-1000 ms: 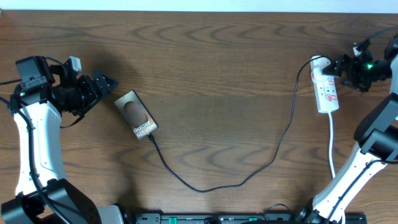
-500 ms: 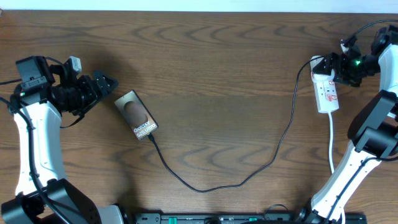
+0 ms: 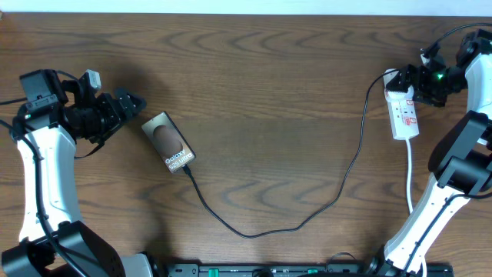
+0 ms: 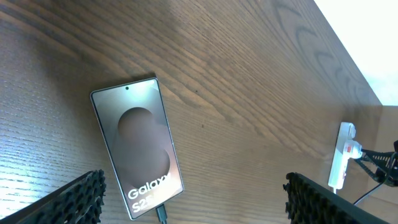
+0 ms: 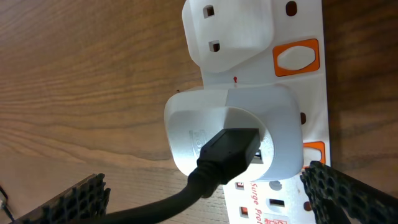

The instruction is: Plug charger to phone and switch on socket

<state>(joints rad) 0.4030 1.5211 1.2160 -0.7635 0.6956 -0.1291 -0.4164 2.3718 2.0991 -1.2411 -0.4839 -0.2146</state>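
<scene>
Overhead view: the phone [image 3: 169, 143] lies flat on the brown table [image 3: 269, 77], on the left side. The left gripper [image 3: 137, 101] is just beside the phone's top corner, not touching it. The black charger [image 3: 254, 234] runs from the phone's lower end in a big loop to the white socket [image 3: 405, 115] far on the right. The right gripper [image 3: 409, 81] is at the socket's top end.

Left wrist view: the jaws are wide apart and hold nothing. The charger's tip sits at the phone's bottom edge.

Right wrist view: these jaws are apart too, with nothing held. A white plug [image 5: 230, 134] sits in the socket, and the black cable goes into it. Orange switches [image 5: 297, 57] are beside it.
</scene>
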